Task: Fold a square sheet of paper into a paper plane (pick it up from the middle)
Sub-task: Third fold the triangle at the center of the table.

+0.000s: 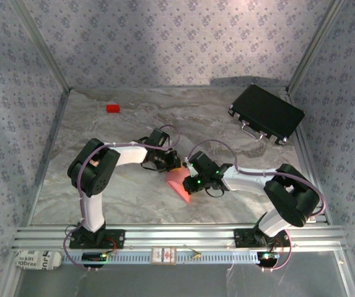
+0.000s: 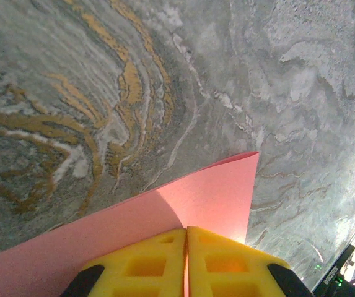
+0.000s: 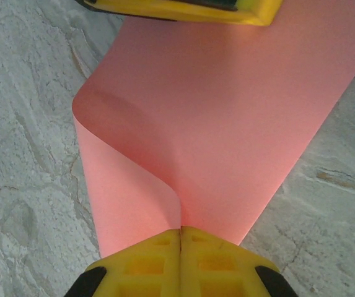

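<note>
Mid-bench [image 1: 103,133] | left pincer [image 2: 186,236] and right pincer [image 3: 180,234] each pinch an opposite edge of the pink sheet [image 3: 227,124] | sheet curls softly, no sharp crease visible | folding looks barely begun, with every plane fold yet to come

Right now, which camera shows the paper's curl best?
Right wrist: the square sheet of paper spans that view, its curled-over left edge plain to see. Left wrist gives one flat corner; top external shows a small, distant pink wedge.
</note>
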### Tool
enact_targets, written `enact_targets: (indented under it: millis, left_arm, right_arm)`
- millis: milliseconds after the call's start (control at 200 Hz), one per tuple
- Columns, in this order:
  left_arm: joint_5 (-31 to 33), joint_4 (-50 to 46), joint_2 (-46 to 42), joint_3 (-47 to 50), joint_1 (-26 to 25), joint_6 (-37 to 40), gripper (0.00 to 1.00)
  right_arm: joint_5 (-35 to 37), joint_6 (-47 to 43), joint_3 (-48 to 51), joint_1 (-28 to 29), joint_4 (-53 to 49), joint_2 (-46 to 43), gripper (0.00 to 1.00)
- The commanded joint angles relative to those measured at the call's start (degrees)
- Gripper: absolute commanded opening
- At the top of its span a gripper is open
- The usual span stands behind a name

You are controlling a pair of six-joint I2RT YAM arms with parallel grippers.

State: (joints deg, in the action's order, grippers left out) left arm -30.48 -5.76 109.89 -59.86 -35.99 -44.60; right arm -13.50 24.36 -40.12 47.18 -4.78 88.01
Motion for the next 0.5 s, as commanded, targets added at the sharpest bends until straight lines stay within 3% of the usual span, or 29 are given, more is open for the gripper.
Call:
enact_targets:
  millis: [0,495]
  left_arm:
    - [1.74,-2.57,0.46,1.50,0.12,-0.21,0.09]
    - [1.83,-2.86,0.33,1.33,0.13,-0.22,0.09]
  right_arm:
    - [1.60,-0.67,-1.44,0.36,-1.63,0.94,0.01]
    - [2.63,-0.80,-2.43,0.46,-3.02,1.53,0.01]
